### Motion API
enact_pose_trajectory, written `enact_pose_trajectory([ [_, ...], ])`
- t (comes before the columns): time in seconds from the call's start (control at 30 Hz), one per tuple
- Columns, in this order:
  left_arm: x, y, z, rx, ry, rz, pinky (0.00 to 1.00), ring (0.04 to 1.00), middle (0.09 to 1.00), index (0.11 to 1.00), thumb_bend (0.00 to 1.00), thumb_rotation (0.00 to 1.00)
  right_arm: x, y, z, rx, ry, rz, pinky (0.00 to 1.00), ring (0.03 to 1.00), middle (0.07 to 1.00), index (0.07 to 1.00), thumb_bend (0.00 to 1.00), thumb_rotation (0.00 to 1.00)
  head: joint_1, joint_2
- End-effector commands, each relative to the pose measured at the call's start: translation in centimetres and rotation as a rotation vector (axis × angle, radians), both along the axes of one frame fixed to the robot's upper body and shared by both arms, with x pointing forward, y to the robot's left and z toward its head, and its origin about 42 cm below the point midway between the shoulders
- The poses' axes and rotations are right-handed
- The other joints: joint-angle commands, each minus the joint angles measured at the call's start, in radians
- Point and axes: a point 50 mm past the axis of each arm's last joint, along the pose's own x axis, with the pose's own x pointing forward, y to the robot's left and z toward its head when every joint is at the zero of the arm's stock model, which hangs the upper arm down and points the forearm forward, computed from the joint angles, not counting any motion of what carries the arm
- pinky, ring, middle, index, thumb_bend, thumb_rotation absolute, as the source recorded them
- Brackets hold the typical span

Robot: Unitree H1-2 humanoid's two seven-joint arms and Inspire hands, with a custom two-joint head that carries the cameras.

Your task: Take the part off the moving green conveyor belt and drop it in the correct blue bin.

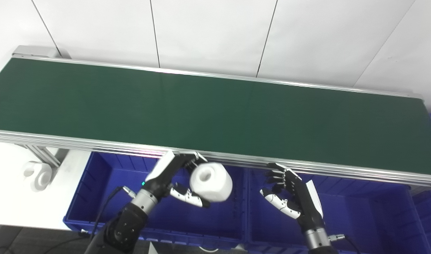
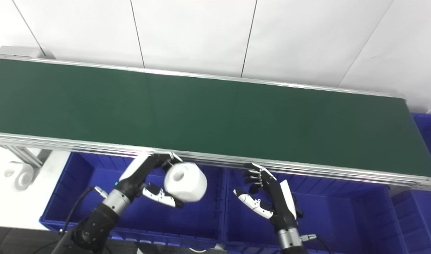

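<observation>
Left hand has its fingers and thumb wrapped on the white part, off the green belt and above the left blue bin, so I judge the drop is next: I need only uncurl, while my right hand waits empty, fingers apart.

The left hand is black with a white plate along its back and a white-shelled thumb on black links. A small green light glows near its base, above a ribbed silver wrist ring. A thin black cable loops beside the dark, rounded forearm. The right hand matches: black fingers, white back plate, white thumb, silver wrist collar with a small metal plug.
</observation>
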Motion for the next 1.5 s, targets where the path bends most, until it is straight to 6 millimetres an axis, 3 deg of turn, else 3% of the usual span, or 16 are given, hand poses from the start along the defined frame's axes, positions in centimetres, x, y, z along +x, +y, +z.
enact_pose_trajectory([
  [0.0,1.0,-0.6,0.9,0.022,-0.025,0.003,0.47,0.514,0.477,0.515,0.51,0.0,0.2,-0.2,0.9,-0.002,-0.041,-0.003,0.57,0.649,0.689,0.763,0.61,0.49,0.011,0.0],
  [0.1,1.1,-0.8,0.7,0.113,0.005,0.009,0.48,0.526,0.474,0.521,0.51,0.0,0.0,-0.3,1.0,-0.002,-0.037,-0.006,0.57,0.652,0.691,0.767,0.61,0.5,0.018,0.0],
  [0.17,1.1,-1.0,0.5,0.195,0.031,0.024,0.53,0.586,0.486,0.512,0.52,0.0,-0.1,-0.3,1.0,0.002,-0.034,-0.006,0.57,0.657,0.692,0.768,0.61,0.49,0.02,0.001],
  [0.2,1.1,-1.1,0.5,0.223,0.039,0.032,0.6,0.663,0.64,0.504,0.51,0.03,-0.2,-0.3,1.0,0.0,-0.033,-0.007,0.57,0.656,0.693,0.769,0.61,0.49,0.019,0.001],
  [0.23,1.1,-1.2,0.5,0.247,0.061,0.039,0.64,0.709,0.719,0.564,0.54,0.04,-0.2,-0.3,0.9,-0.002,-0.035,-0.005,0.58,0.656,0.694,0.771,0.61,0.5,0.019,0.001],
  [0.27,1.1,-1.2,0.5,0.26,0.076,0.043,0.69,0.765,0.793,0.737,0.61,0.04,-0.2,-0.3,0.9,-0.004,-0.037,-0.004,0.58,0.657,0.696,0.773,0.61,0.51,0.018,0.0],
  [0.3,1.1,-1.2,0.5,0.28,0.1,0.045,0.69,0.77,0.8,0.754,0.61,0.04,-0.2,-0.3,0.9,0.001,-0.038,-0.007,0.58,0.657,0.696,0.773,0.6,0.51,0.019,-0.001],
  [0.33,1.1,-1.2,0.6,0.295,0.116,0.047,0.72,0.818,0.865,0.848,0.65,0.08,-0.3,-0.3,0.8,0.005,-0.038,-0.01,0.57,0.652,0.694,0.769,0.6,0.49,0.019,-0.001],
  [0.53,1.2,-1.2,1.0,0.226,0.161,0.039,0.79,0.907,0.968,0.989,0.75,0.2,-0.3,-0.3,0.9,0.008,-0.026,-0.015,0.57,0.654,0.701,0.768,0.61,0.5,0.028,-0.005],
  [0.73,0.3,-2.0,2.1,-0.081,0.136,0.047,0.81,0.889,0.926,0.946,0.81,0.29,-0.3,-0.5,0.9,-0.003,-0.024,-0.01,0.57,0.656,0.7,0.765,0.61,0.5,0.018,-0.003],
  [0.87,-0.9,-2.9,1.9,-0.264,0.137,0.045,0.81,0.867,0.878,0.887,0.8,0.21,-0.4,-0.7,1.0,-0.005,-0.025,-0.012,0.56,0.652,0.7,0.766,0.6,0.49,0.022,0.0],
  [1.07,-1.5,-3.0,1.1,-0.287,0.117,0.027,0.8,0.85,0.857,0.847,0.77,0.14,-0.5,-0.8,1.0,0.001,-0.02,-0.016,0.57,0.657,0.702,0.763,0.62,0.49,0.016,-0.003],
  [1.47,-1.3,-3.0,0.9,-0.271,0.078,0.027,0.79,0.838,0.842,0.836,0.77,0.13,-0.2,-1.1,0.8,0.003,-0.02,-0.017,0.59,0.67,0.716,0.763,0.63,0.39,0.018,-0.006],
])
